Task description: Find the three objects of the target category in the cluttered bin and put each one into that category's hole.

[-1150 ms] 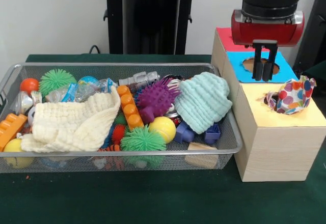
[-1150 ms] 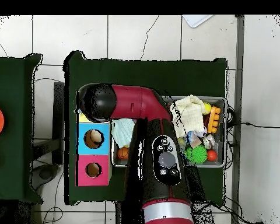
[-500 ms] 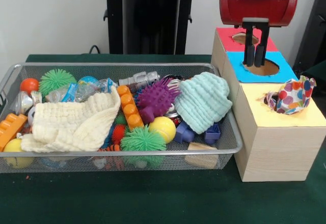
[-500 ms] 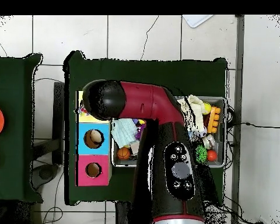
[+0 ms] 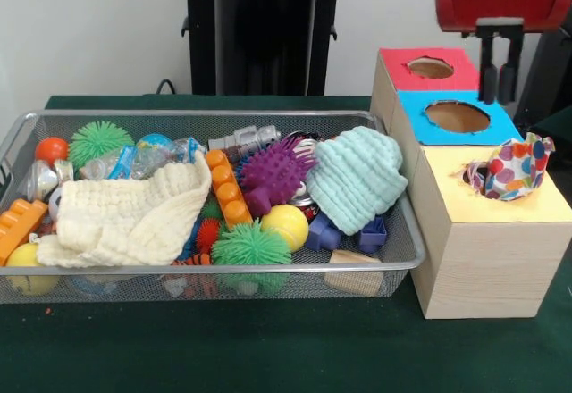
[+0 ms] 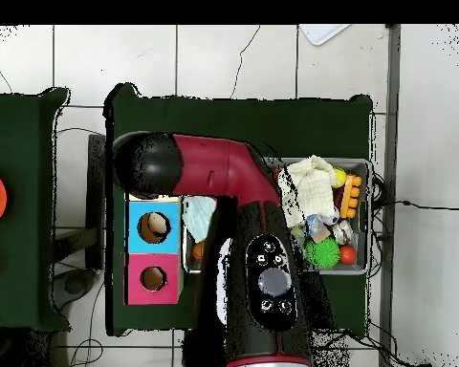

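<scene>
Wire mesh bin near side: cream knit cloth, green spiky ball; mint knit cloth further back. Wooden box beside bin; polka-dot fabric stuck in yellow panel's hole. Gripper hangs past blue hole, fingers slightly apart, holding nothing.

Red hole: open, nothing over it.
Blue hole: open; the gripper hangs just beside its right edge, empty it seems.
Yellow hole: blocked by a spotted cloth stuck in it.
Wire bin: packed full; cream cloth and mint cloth cover the toys beneath.
</scene>
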